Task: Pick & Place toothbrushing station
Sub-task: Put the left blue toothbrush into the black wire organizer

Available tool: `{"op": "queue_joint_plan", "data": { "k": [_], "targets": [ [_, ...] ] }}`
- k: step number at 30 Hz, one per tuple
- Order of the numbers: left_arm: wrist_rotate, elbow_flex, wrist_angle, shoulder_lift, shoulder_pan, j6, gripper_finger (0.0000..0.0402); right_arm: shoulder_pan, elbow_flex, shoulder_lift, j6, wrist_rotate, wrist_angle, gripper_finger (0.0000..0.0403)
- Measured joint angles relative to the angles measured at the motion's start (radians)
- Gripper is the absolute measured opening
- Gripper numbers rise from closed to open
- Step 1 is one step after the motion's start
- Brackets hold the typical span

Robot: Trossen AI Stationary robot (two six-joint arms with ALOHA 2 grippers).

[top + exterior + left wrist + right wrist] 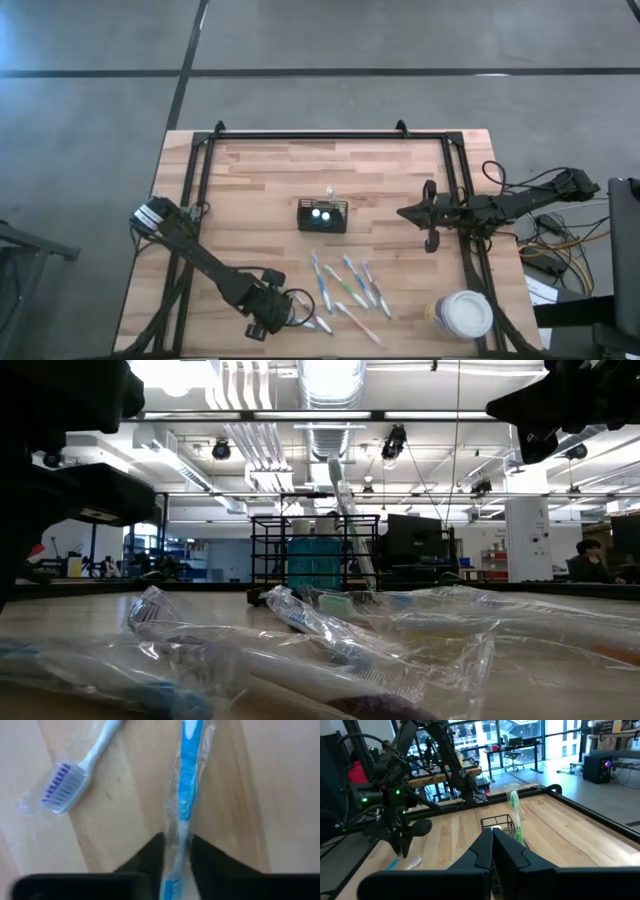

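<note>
High view: the caddy (322, 215) sits at table centre; the left gripper (273, 313) is low, left of centre. Left wrist view: its fingers (150, 854) are closing around a wrapped blue toothbrush (186, 785). Right wrist view: the right gripper (492, 841) is closed, empty.

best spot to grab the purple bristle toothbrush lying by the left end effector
Grip the purple-bristled toothbrush on its pale handle, just behind the head, coming straight down from above. It lies flat in a clear wrapper on the table, and the handle is narrow enough for fingers to straddle. The bulkier head, with loose wrapper around it, might slip.
</note>
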Motion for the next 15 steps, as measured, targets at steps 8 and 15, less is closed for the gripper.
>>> {"op": "queue_joint_plan", "data": {
  "k": [8,15],
  "targets": [
    [-0.003,0.005,-0.090,-0.114,-0.002,0.111,0.0012,0.000,0.000,0.000,-0.008,-0.014,0.002,0.0008],
    [-0.146,0.080,-0.410,-0.322,-0.003,0.185,0.0005,0.000,0.000,0.001,-0.011,-0.015,0.006,0.0008]
  ]
}}
